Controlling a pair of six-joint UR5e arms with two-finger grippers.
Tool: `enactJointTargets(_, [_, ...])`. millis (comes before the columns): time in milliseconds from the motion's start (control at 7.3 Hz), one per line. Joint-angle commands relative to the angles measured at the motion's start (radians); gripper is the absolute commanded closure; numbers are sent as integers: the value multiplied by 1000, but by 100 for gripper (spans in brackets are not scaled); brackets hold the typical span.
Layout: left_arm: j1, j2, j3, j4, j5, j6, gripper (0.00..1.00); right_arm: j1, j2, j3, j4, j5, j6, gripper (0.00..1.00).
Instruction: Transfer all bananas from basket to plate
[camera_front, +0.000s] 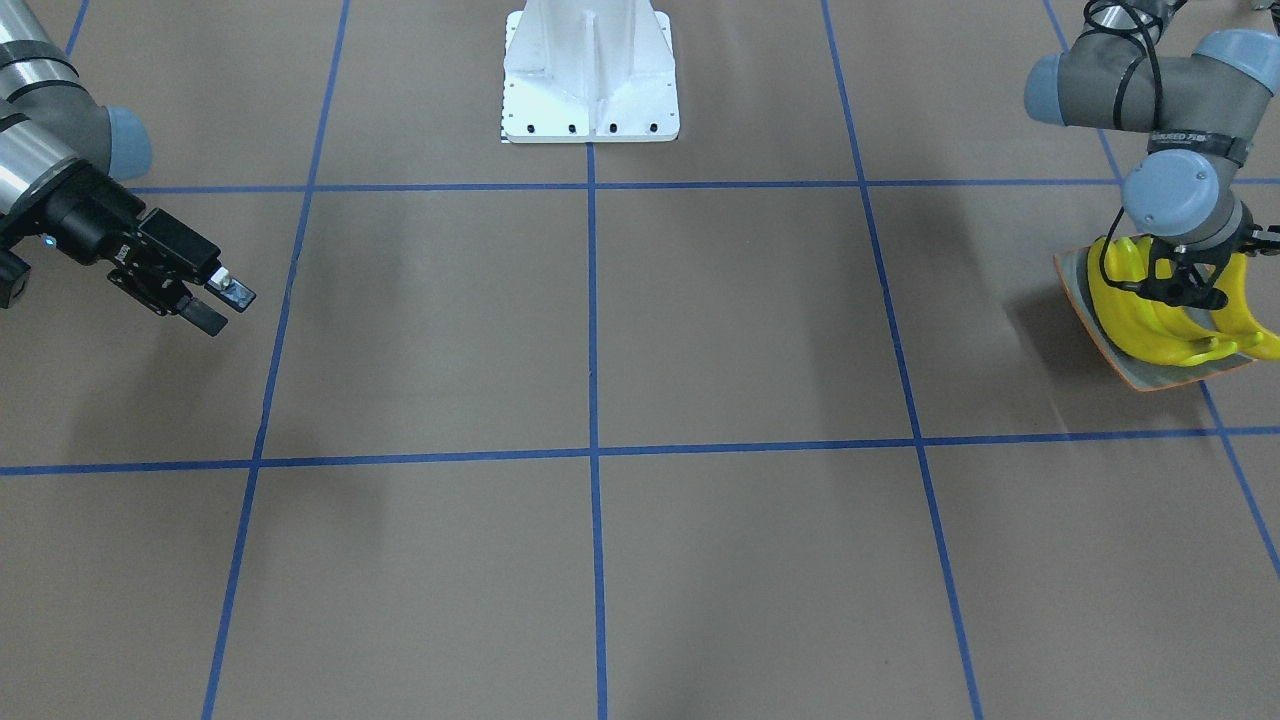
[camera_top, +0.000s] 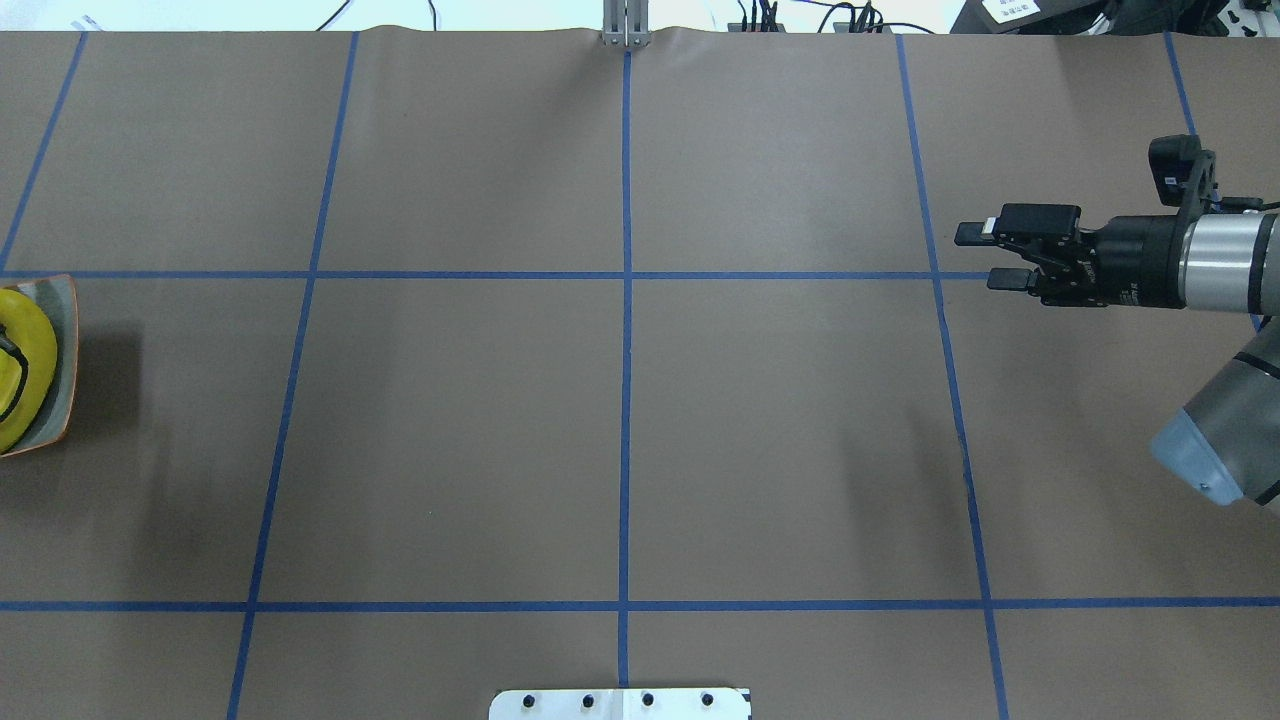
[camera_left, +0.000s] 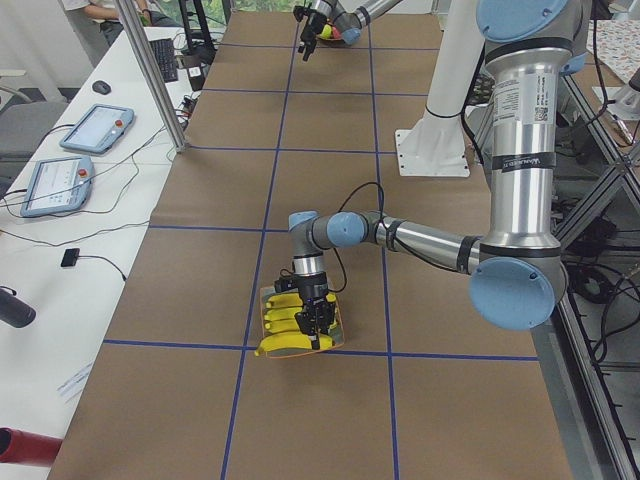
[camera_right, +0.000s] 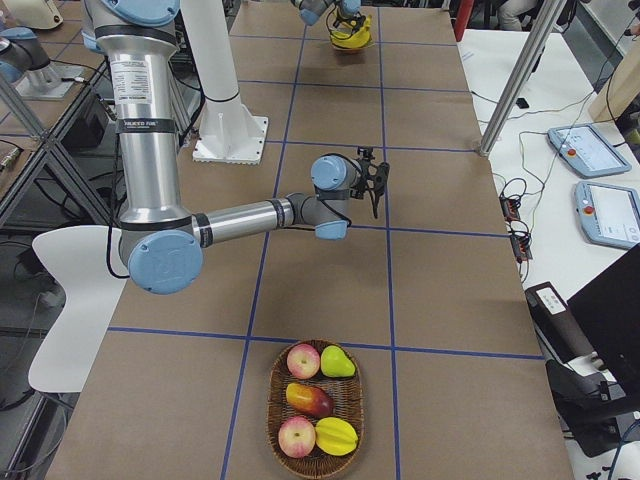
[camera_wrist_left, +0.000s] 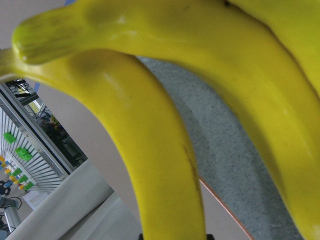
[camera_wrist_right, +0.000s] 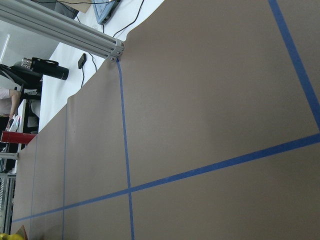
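The left claw (camera_front: 1187, 293), its grip not discernible, should be raised straight off the bananas (camera_front: 1140, 325) so none is dragged from the plate (camera_front: 1078, 285); the right claw (camera_top: 975, 258) is held spread.

Brown paper covers the tabletop (camera_top: 450, 420), and blue tape lines (camera_top: 626, 350) split it into large rectangles. Even light leaves only soft grey shadows (camera_top: 900, 470) on the paper. At the top centre of the overhead view an aluminium post (camera_top: 625, 30) stands at the paper's edge, with black cables (camera_top: 800, 15) trailing over a white surface to its right. In the exterior left view a white desk (camera_left: 60, 230) runs down the left of the frame. It carries 2 touchscreen pendants (camera_left: 97, 128), a keyboard (camera_left: 170, 60) and a mouse (camera_left: 100, 87). Metal framing (camera_left: 600, 200) fills the right edge.
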Motion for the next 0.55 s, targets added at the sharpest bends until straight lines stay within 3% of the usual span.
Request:
enactJointTargets(0, [7, -12, 6, -2, -25, 0, 20, 0, 2, 4, 0, 0, 0, 0])
enactJointTargets(137, [6, -13, -2, -2, -28, 0, 1, 0, 3, 10, 0, 1, 2, 0])
enactJointTargets(411, [6, -36, -11, -3, -72, 0, 1, 35, -3, 7, -5, 20, -1, 0])
